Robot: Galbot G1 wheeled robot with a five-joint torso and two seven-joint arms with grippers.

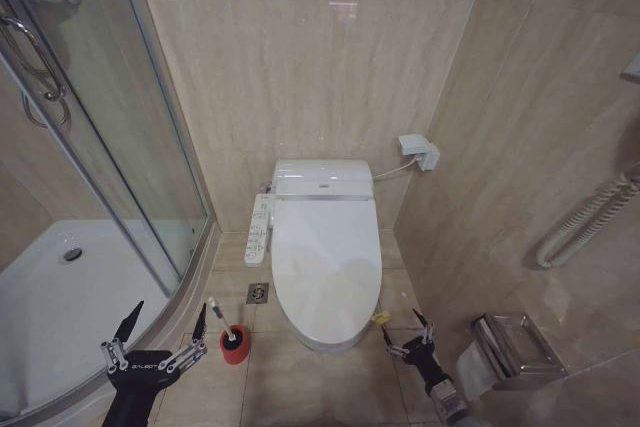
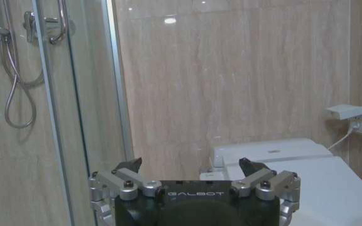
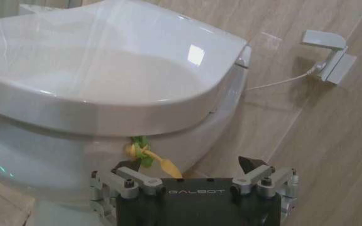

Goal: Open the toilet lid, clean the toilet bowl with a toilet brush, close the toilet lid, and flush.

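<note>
The white toilet lid [image 1: 325,262] lies shut over the toilet bowl [image 3: 49,155], whose inside is hidden. A yellow-green strap loop [image 3: 142,151] hangs from the lid's right edge, near the front. My right gripper [image 1: 403,324] is open, low beside the toilet's front right, just short of the strap [image 1: 381,317]; in the right wrist view the gripper [image 3: 189,164] sits right below the loop. The toilet brush [image 1: 222,319] stands in its red holder cup [image 1: 233,344] on the floor left of the toilet. My left gripper [image 1: 170,309] is open just left of the brush, facing the wall [image 2: 189,164].
A glass shower enclosure [image 1: 150,147] and its white tray [image 1: 60,297] take up the left. A side control panel [image 1: 258,230], a floor drain [image 1: 257,293], a wall outlet [image 1: 420,150] and a metal paper holder [image 1: 515,347] surround the toilet.
</note>
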